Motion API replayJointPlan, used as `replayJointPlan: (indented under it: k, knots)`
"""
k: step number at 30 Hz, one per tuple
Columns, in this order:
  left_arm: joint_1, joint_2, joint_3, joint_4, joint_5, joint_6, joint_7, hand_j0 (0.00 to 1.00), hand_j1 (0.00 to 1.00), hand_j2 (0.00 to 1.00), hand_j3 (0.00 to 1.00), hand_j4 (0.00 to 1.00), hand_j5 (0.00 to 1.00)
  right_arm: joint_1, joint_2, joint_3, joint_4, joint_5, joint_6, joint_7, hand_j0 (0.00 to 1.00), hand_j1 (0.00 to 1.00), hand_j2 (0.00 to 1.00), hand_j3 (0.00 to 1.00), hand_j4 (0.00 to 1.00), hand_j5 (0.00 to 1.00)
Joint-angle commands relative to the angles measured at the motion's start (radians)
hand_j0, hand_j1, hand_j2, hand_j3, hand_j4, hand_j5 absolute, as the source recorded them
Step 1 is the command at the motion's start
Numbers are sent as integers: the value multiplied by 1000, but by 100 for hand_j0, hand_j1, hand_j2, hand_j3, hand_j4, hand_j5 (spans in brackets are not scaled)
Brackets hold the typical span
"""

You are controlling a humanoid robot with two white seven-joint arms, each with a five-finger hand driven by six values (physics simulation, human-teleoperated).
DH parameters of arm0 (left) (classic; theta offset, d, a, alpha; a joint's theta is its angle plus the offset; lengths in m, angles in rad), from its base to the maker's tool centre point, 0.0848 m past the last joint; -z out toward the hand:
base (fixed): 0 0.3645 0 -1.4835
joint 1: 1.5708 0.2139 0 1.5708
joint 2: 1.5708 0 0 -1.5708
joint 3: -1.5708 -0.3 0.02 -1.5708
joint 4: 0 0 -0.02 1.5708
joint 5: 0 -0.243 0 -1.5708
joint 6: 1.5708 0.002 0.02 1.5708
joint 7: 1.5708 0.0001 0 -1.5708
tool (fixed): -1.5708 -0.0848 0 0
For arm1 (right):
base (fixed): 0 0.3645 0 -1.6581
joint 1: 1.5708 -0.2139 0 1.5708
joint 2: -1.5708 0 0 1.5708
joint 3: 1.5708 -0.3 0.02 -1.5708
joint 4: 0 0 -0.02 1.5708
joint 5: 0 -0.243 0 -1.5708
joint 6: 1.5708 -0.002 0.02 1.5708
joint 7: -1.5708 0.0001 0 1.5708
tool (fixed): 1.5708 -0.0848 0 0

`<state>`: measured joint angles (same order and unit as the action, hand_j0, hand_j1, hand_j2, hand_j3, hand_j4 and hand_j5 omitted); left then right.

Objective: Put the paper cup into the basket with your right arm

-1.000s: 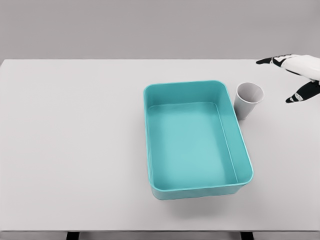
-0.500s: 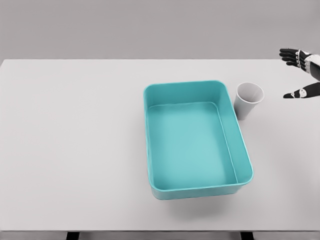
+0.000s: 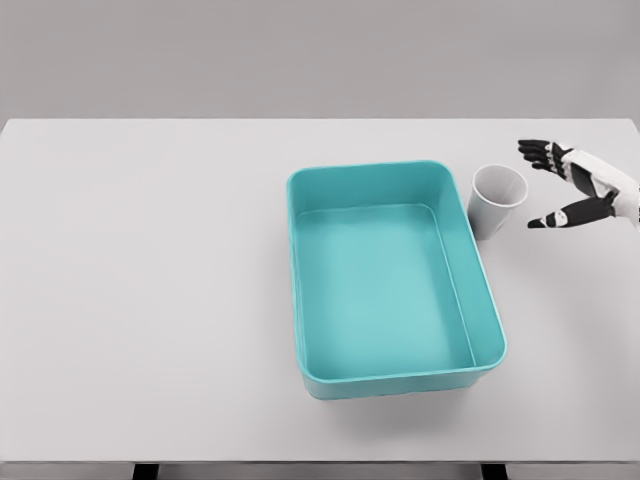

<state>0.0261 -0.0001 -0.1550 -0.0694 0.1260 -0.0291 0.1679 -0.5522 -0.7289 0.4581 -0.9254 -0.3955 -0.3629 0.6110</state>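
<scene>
A white paper cup (image 3: 496,200) stands upright on the table, right beside the far right corner of the teal basket (image 3: 308,290). The basket is a shallow rectangular tub with nothing in it. My right hand (image 3: 540,186) comes in from the right edge and is open, fingers and thumb spread toward the cup. It hovers a short way to the right of the cup without touching it. The left arm does not show.
The white table (image 3: 150,300) spreads wide to the left of the basket. Its front edge runs along the bottom of the view, and a grey wall stands behind the far edge.
My right hand pulled back toward the right edge, then came down and left toward the cup. The cup and basket have not moved.
</scene>
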Motion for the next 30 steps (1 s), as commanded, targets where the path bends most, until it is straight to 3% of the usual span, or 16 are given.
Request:
replayJointPlan:
  k: [1, 11, 30]
  knots:
    - [0, 0, 0, 0, 0, 0, -1, 100, 100, 100, 100, 100, 100, 0, 11, 2, 13, 4, -1, 0, 100, 100, 100, 100, 100, 100]
    - [0, 0, 0, 0, 0, 0, -1, 100, 100, 100, 100, 100, 100, -11, 48, 2, 43, 30, 1, 0, 100, 100, 100, 100, 100, 100]
    - [2, 0, 0, -1, 0, 0, 1, 100, 100, 100, 100, 100, 100, -12, 62, 21, 13, 32, 2, 0, 100, 100, 100, 100, 100, 100]
